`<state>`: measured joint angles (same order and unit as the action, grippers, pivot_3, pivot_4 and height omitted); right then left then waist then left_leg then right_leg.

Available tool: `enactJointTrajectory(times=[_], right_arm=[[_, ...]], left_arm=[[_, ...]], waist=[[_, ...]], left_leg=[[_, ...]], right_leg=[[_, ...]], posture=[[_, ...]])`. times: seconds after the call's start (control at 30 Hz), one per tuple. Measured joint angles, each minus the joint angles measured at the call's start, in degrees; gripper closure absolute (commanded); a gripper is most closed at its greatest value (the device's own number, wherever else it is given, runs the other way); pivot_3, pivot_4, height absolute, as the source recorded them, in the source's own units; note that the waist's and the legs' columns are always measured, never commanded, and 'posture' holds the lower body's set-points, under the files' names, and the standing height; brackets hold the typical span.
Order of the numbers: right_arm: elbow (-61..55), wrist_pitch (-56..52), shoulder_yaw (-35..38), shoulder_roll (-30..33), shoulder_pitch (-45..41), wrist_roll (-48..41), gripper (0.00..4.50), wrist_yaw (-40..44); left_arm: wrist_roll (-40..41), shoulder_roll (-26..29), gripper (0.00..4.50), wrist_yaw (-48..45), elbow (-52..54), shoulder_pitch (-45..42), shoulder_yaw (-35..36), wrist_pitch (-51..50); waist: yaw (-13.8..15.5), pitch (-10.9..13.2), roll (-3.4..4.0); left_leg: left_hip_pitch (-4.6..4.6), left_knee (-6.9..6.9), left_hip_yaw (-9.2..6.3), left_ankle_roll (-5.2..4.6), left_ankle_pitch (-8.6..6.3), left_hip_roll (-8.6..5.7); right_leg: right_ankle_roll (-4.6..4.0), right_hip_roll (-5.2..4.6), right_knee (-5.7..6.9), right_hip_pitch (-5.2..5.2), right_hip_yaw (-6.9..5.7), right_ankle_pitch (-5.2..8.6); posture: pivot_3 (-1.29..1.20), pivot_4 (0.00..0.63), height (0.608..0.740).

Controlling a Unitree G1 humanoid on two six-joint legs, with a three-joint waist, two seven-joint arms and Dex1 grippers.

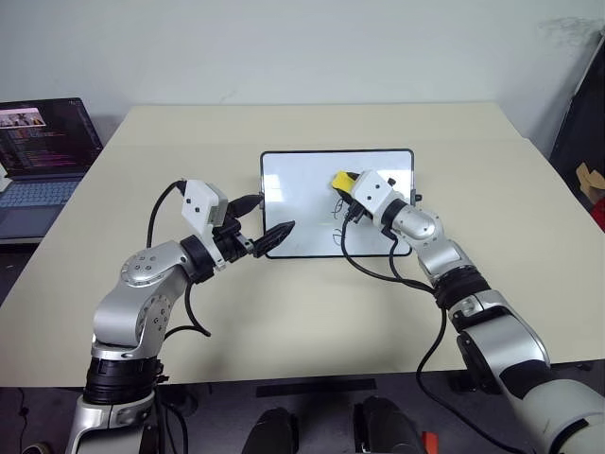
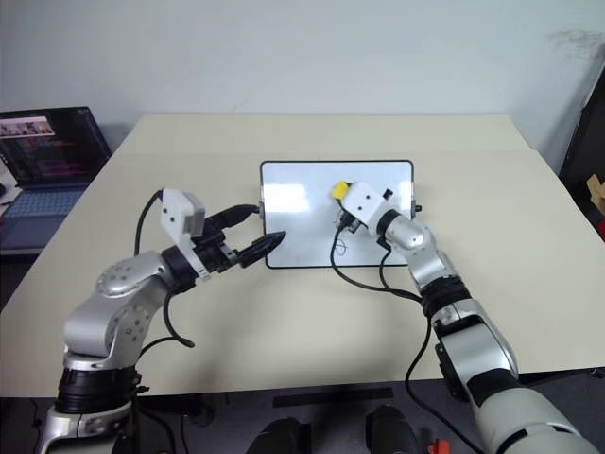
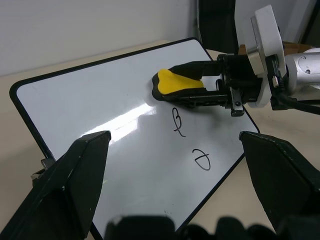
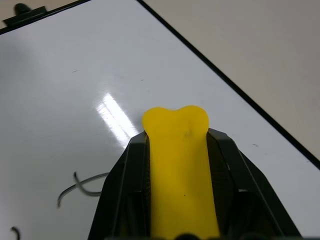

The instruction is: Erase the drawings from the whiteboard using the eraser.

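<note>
The whiteboard point(image 1: 302, 180) stands propped up in the middle of the table, its long side running across. Two of the drawings point(image 3: 178, 122) remain as black squiggles, one below the other, near the board's middle. My right gripper point(image 1: 346, 182) is shut on the yellow eraser point(image 1: 339, 179), pressing it against the board just above the upper squiggle point(image 4: 80, 186). The eraser's dark underside point(image 3: 200, 99) faces the board. My left gripper point(image 1: 268, 219) is open, hovering in front of the board's left edge with nothing between its fingers.
An open laptop point(image 1: 43, 151) sits on a lower surface beyond the table's left edge. The beige table point(image 1: 284, 312) extends wide on every side of the board. Dark equipment and a cardboard piece point(image 1: 588, 180) stand off the right edge.
</note>
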<state>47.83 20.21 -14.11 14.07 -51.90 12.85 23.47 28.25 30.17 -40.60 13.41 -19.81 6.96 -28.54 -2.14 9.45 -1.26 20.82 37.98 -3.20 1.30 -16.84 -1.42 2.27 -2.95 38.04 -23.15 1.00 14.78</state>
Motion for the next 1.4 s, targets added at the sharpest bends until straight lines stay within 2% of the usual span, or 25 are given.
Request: enactJointTrajectory(times=[0.23, 0.37, 0.63, 0.87, 1.17, 1.3, 1.4], right_arm=[[-1.0, 3.1, -3.8, 1.3, 3.2, 3.9, 3.33, 0.3], [-1.5, 3.2, -5.9, 1.5, 4.3, 5.9, 3.33, 0.3], [-1.7, 3.2, -7.4, 2.2, 4.2, 6.8, 3.33, 0.3], [-2.4, 2.8, -5.9, 1.9, 4.1, 5.0, 3.33, 0.1], [-3.5, -3.8, 0.7, 0.2, 0.4, 1.7, 3.33, -4.4], [-3.8, -4.2, 1.0, -1.7, -0.3, 1.7, 3.33, -4.9], [-3.8, -4.3, 0.2, -3.3, -0.2, 1.9, 3.33, -4.6]], left_arm=[[0.3, -0.1, 0.0, 0.2, 0.0, 0.0, 0.1, 0.0], [0.3, -0.1, 0.0, 0.6, 0.0, 0.0, 0.1, 0.0], [0.3, -0.1, 0.0, 0.9, 0.0, 0.0, 0.1, 0.1], [0.3, -0.1, 0.0, 1.0, 0.0, 0.1, 0.1, 0.2], [0.3, -0.1, 0.0, 1.0, 0.0, 1.2, 0.1, 0.2], [0.3, -0.1, 0.0, 1.1, 0.0, 1.4, 0.1, 0.2], [0.3, -0.1, 0.0, 1.1, 0.1, 1.5, 0.1, 0.2]], waist=[[0.0, -0.2, -0.02], [-0.2, -0.2, -0.01], [-0.2, -0.2, -0.02], [-0.2, -0.1, 0.0], [-0.1, 0.0, 0.04], [-0.4, 0.0, 0.03], [-0.8, 0.0, 0.03]], left_leg=[[-0.19, 0.03, -0.03, -0.01, 0.02, 0.0], [-1.0, -0.03, -0.05, -0.03, 0.0, 0.01], [-1.05, 0.0, -0.08, -0.03, 0.02, 0.07], [-0.96, 0.0, -0.1, -0.03, 0.02, 0.06], [-0.66, -0.12, -0.2, -0.03, 0.0, 0.08], [0.08, -0.08, -0.12, 0.02, 0.03, 0.08], [0.12, -0.11, -0.1, 0.14, 0.09, 0.1]], right_leg=[[-0.04, 0.01, 0.08, 0.19, -0.03, -0.03], [-0.02, 0.04, -0.07, 1.04, -0.04, -0.01], [-0.03, 0.31, -0.06, 1.09, 0.01, -0.01], [-0.03, 0.31, -0.07, 1.02, 0.01, -0.01], [-0.05, 0.11, -0.21, 0.77, -0.01, 0.0], [-0.06, 0.09, -0.14, -0.04, 0.0, 0.01], [-0.06, 0.07, -0.14, -0.1, 0.0, 0.01]], posture=[[0.0, 0.15, 0.74], [0.0, 0.15, 0.74], [0.0, 0.15, 0.74], [0.0, 0.15, 0.74], [0.0, 0.15, 0.74], [0.0, 0.15, 0.74], [0.0, 0.15, 0.74]])
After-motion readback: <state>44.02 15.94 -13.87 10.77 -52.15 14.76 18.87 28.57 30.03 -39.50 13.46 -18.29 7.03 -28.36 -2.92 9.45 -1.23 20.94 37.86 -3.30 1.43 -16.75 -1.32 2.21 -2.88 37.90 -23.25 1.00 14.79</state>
